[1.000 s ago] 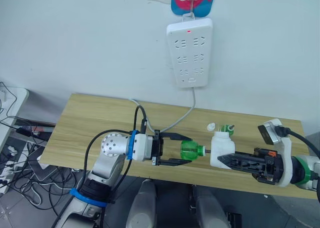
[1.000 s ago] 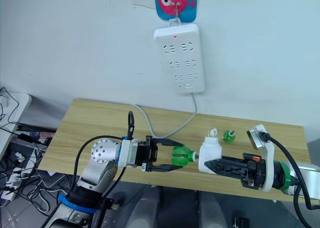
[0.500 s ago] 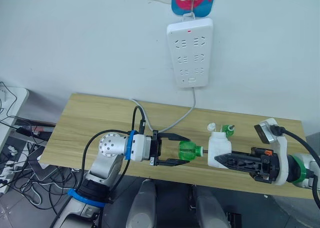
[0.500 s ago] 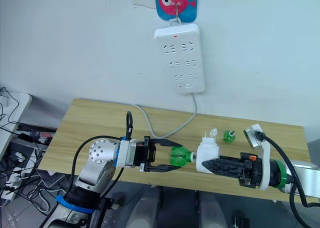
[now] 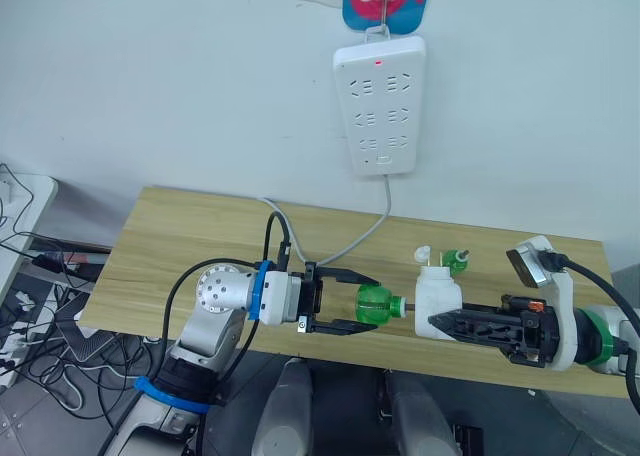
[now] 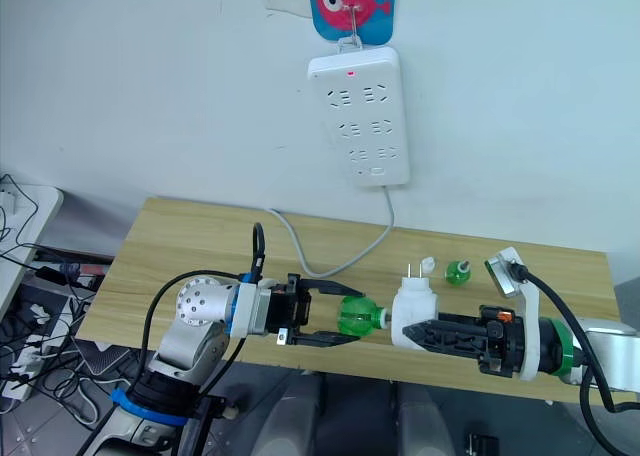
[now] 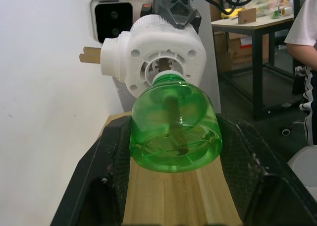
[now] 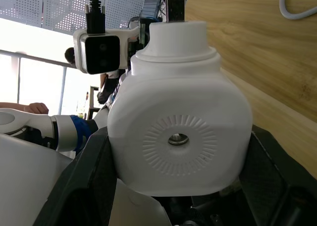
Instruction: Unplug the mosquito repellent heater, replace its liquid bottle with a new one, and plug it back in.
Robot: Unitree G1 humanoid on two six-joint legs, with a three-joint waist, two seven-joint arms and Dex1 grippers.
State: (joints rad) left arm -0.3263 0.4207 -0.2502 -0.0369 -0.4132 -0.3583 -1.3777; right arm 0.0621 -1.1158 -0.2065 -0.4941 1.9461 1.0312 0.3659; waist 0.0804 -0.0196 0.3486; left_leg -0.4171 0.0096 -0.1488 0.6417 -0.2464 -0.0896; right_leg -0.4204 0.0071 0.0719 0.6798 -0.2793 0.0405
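Over table front, green bottle [image 5: 372, 303] now being put into heater [image 5: 437, 298], left hand [image 5: 350, 301] gripping

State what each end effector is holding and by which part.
The left end effector grips the green liquid bottle by its round body. The right end effector clamps the white mosquito repellent heater across its sides.

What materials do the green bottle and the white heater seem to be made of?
Bottle: probably clear green plastic, glossy; the wick and the wood behind it show through its wall. Heater: likely moulded white plastic, matt to satin; it has fine radial ribs around a small hole and smooth rounded corners.
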